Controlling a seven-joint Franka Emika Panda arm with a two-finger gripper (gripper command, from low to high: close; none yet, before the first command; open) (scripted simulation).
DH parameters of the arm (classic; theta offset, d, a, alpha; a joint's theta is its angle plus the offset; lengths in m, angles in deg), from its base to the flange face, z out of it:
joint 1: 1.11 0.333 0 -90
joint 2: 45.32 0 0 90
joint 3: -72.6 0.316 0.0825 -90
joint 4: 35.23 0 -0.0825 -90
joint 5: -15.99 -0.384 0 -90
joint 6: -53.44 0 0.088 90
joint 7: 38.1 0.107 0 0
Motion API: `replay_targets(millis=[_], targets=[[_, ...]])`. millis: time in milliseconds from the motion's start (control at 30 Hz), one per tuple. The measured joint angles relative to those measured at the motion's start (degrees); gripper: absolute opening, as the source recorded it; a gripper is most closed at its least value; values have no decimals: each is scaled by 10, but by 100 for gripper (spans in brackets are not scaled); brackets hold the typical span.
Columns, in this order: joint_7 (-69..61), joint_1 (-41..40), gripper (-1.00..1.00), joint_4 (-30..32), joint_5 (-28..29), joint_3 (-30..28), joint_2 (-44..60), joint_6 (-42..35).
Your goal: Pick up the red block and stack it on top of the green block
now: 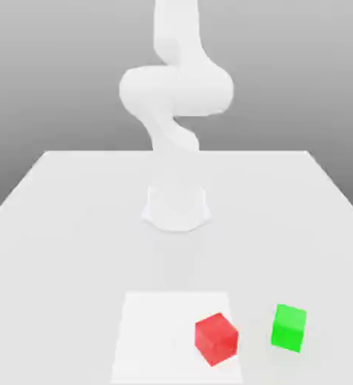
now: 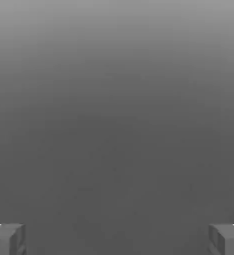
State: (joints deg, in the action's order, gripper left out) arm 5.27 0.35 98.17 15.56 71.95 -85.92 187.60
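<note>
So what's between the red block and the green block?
In the exterior view, only bare tabletop and a strip of the white sheet lie between the red block and green block.

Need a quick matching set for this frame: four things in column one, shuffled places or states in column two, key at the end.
Column 1
1. red block
2. green block
3. gripper
4. arm base

Column 2
A. fingers wide apart, nothing between them
B. on the table, beside the white sheet, toward the exterior view's right
C. farther back on the table than both blocks
D. on the white sheet, near its edge on the exterior view's right

Pairs: 1-D, 2-B, 3-A, 4-C
</note>
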Motion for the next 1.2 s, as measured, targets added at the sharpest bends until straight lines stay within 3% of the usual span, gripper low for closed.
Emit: replay_targets(millis=[500, 733, 933, 967, 1200], targets=[[-147, 65, 0, 98, -24, -13, 316, 143], [-194, 82, 0, 143, -6, -8, 460, 209], [-204, 79, 0, 135, -6, -2, 585, 306], [-204, 79, -100, 133, -6, -2, 596, 316], [-203, 78, -100, 134, -5, -1, 593, 313]])
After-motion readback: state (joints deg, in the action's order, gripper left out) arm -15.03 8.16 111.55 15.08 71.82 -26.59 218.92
